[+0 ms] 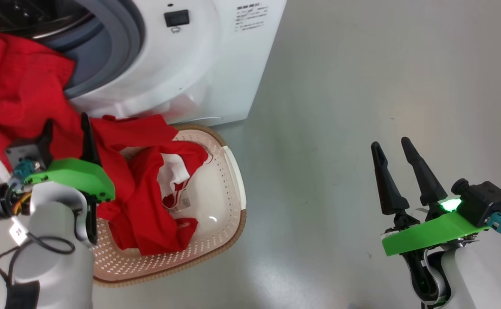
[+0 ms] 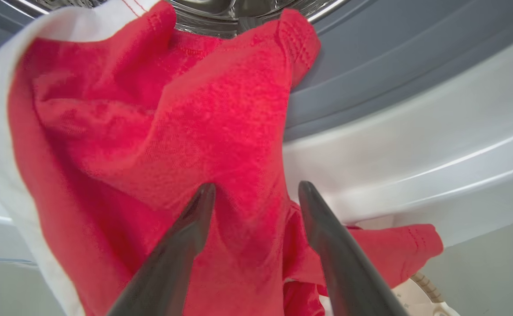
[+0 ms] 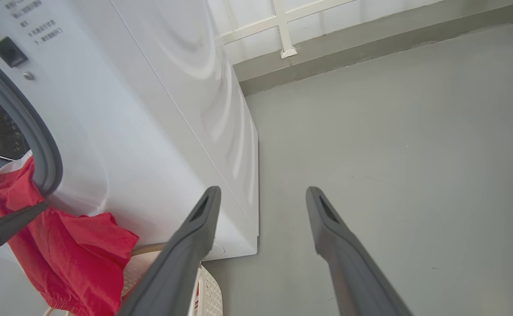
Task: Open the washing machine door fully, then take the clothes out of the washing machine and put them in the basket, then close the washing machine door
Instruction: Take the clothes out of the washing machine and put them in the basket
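- Hanging out of the drum (image 1: 23,15) at upper left of the head view, clothes (image 1: 19,86) drape down the washer (image 1: 199,64) front into the basket (image 1: 222,234).
- Basket: on the floor (image 1: 362,86), lower centre-left, just beside the washer's base; red fabric with white trim piled inside.
- Lower left: left end effector (image 1: 67,131), fingers (image 2: 182,250) spread wide, right at the hanging cloth. Left wrist view: fabric sits between and behind the fingers, nothing clamped; contact can't be told.
- Lower right: right end effector (image 1: 391,146), fingers wide apart, empty, above bare floor, well apart from the basket.
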